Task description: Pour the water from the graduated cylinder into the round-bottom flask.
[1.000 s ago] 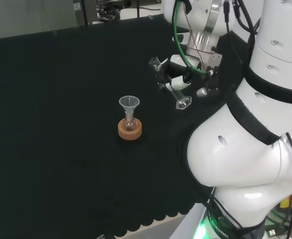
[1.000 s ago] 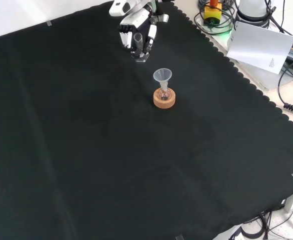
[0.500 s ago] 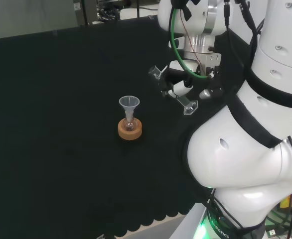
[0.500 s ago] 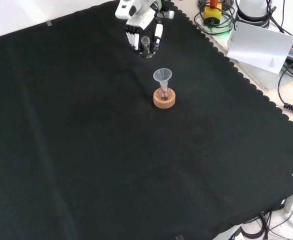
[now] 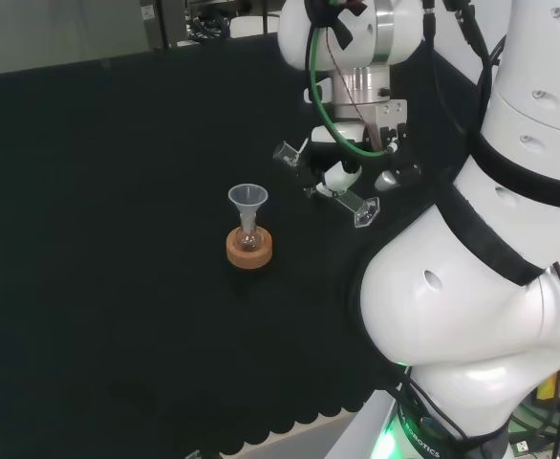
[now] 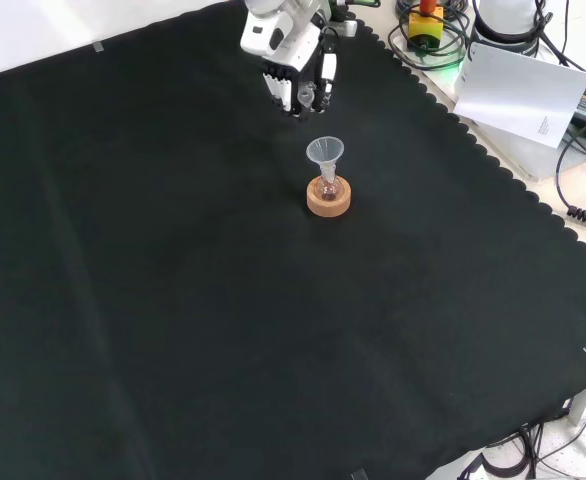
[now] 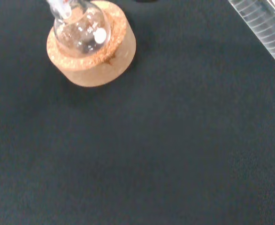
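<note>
Hand is up off the surface, hanging under the white arm, which comes in from the right of the head view. Fingers point down toward the cloth in the front view and are curled round the graduated cylinder, so the cylinder is gripped and lifted clear of the cloth.

Cylinder is tilted, close to lying flat: in the head view the mouth end sits up-left near the hand's left side, and the hexagonal base is lower right. Whether any water is inside cannot be told. In the wrist view the cylinder's ribbed graduated wall crosses one corner at a slant, above the cloth.

Round-bottom flask stands upright in a cork ring stand near the middle of the cloth, with a clear funnel sitting in its neck. In the head view the flask is to the left of the hand and a bit lower, apart from it, not touching. In the front view the hand is above and slightly left of the funnel, near it, with a gap between. Cylinder mouth is not over the funnel. In the wrist view the flask bulb sits in the cork ring, bulb looks glassy with bright glints.
</note>
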Robot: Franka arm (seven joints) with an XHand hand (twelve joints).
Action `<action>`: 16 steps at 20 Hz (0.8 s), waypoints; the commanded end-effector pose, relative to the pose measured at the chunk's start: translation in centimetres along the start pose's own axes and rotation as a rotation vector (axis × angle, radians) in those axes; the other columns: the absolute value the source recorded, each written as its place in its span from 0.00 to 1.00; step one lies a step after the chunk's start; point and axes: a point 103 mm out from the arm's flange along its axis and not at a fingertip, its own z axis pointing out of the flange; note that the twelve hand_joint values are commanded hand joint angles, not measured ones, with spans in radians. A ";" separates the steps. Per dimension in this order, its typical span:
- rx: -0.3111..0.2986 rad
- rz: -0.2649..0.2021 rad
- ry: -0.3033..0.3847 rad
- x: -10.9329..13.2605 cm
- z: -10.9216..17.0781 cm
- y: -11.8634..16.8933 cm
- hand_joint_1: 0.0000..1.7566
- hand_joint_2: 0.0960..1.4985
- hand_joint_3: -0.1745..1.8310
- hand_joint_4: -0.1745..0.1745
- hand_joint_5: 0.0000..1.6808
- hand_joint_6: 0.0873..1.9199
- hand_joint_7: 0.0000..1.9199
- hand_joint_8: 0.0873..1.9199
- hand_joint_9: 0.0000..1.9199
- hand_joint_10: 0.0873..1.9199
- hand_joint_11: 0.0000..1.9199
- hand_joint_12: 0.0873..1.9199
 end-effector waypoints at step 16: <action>0.234 0.004 -0.138 2.8 -0.2 0.1 0.63 0.75 0.08 0.20 0.57 0.54 0.63 0.16 0.74 0.00 0.69 0.35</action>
